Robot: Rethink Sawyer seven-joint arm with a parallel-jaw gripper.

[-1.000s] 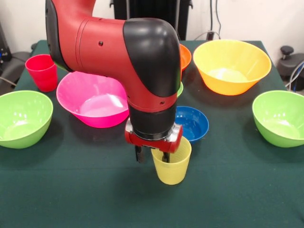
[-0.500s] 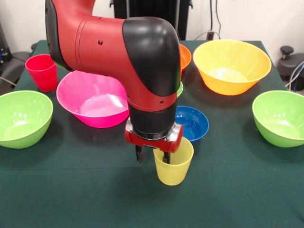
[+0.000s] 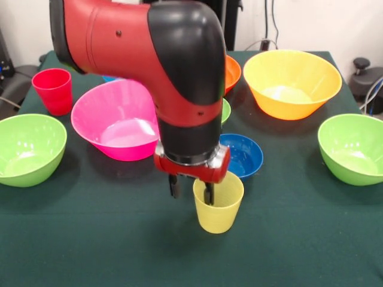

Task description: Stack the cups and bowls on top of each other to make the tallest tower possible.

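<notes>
The pale yellow cup stands upright on the green cloth near the table's front. My gripper hangs open over the cup's left rim. One finger dips into the cup's mouth and the other sits outside it to the left, so the cup's wall lies between them without being pinched. The red cup stands at the far left. A dark blue bowl lies just behind the yellow cup. A pink bowl is left of the arm. There is no tower in view.
A large yellow-orange bowl sits at the back right. One lime green bowl lies at the left edge and another at the right edge. Behind the arm peek an orange-red bowl, a small green bowl and a light blue sliver.
The arm has risen a little and shifted slightly left, lifting the fingers higher on the cup's rim. The yellow cup has stayed on the table.
</notes>
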